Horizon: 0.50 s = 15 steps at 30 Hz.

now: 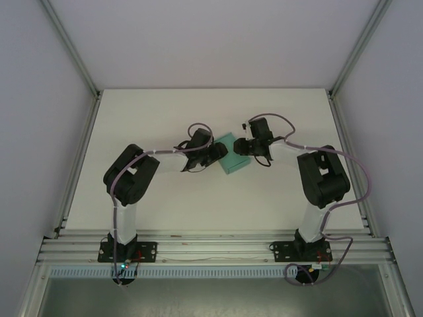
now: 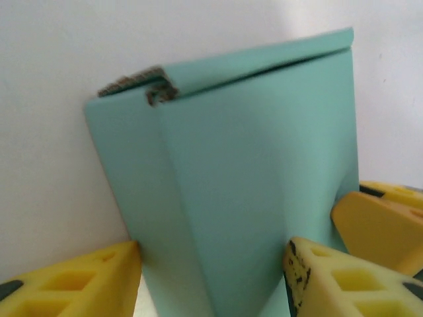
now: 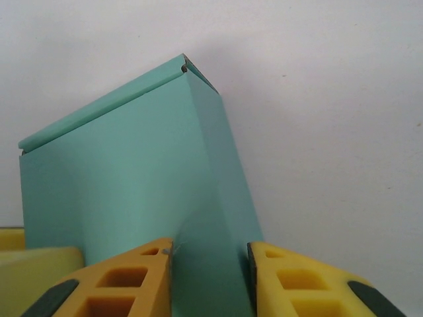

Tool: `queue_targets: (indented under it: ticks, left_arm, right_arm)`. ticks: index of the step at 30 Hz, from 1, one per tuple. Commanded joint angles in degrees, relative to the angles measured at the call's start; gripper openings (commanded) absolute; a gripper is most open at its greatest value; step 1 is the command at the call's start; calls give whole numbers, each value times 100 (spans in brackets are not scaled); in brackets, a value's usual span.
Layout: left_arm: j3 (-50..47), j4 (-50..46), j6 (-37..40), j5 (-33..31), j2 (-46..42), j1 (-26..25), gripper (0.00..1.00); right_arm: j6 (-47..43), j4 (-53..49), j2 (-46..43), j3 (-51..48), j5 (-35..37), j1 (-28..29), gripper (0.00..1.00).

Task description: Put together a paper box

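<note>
The paper box [image 1: 232, 156] sat mid-worktop [image 1: 158, 112], already folded into shape, with a gripper at each side. The left gripper [image 2: 213, 264] was open across its body. The right gripper [image 3: 210, 254] was closing on a corner edge, likely to brace the walls square, as the end flap still showed a slight gap.

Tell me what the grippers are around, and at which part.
The paper box. The left gripper is open and the right gripper is closing, each around a folded corner edge, from opposite sides of it.
</note>
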Motion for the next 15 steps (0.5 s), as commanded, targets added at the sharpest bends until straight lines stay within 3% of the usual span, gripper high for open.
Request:
queue_targets:
  ticks: [1,7,15]
  left_arm:
    - [-185,-896,256,353,-128,-326,64]
    - [-290,-994,345,452,-496,-330,79]
    - [-746,-803,157,722,-935,-392,76]
  right_arm:
    - [238,-959,250,-333,-7,394,24]
    - [320,-958,129,-407,237,436,24]
    - [365,-1011,113,-391,418,483,24]
